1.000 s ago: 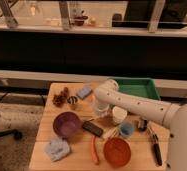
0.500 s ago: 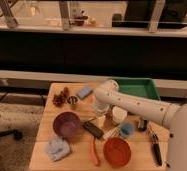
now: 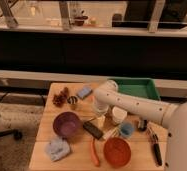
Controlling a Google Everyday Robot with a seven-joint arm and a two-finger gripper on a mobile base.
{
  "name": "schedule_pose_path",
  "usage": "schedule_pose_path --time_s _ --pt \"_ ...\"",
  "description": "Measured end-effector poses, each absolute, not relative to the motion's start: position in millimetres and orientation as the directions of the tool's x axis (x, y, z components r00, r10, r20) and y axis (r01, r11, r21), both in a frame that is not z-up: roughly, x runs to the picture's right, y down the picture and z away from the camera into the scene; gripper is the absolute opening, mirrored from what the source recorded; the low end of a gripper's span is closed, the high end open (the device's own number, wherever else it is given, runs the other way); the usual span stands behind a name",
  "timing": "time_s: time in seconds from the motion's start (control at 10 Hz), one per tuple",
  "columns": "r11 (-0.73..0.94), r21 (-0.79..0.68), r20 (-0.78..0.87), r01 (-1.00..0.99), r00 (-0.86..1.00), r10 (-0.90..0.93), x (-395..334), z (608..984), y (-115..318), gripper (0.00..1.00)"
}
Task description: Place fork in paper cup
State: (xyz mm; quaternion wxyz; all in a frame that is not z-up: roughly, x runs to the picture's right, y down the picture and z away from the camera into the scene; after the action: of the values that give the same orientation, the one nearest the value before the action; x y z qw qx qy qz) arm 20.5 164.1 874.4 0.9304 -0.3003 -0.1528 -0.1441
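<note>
The white arm (image 3: 137, 104) reaches in from the right, its rounded elbow joint over the middle of the wooden table (image 3: 44, 127), then bends downward. The end effector (image 3: 101, 120) hangs just left of the paper cup (image 3: 119, 115), low over the tabletop; its fingers look spread with nothing between them.

The one paper cup is plain white and tapered, standing upright beside a single small blue cup (image 3: 126, 130). A thin pale sliver beside the blue cup may be the fork (image 3: 112, 133), though that is hard to tell.

There are two bowls, one purple (image 3: 66, 123) and one orange (image 3: 117, 151), both round and smooth. One green tray (image 3: 137, 88) sits at the back, and one black-handled utensil (image 3: 155, 146) lies at the right.
</note>
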Motion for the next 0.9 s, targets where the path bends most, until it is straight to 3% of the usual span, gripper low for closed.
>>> schedule_pose_path --time_s 0.2,0.9 --pt "0.776 -0.520 0.367 0.357 0.914 -0.175 18.5 878.3 165.7 0.73" --pt "0.766 -0.537 0.356 0.354 0.918 -0.175 20.4 880.2 167.2 0.03"
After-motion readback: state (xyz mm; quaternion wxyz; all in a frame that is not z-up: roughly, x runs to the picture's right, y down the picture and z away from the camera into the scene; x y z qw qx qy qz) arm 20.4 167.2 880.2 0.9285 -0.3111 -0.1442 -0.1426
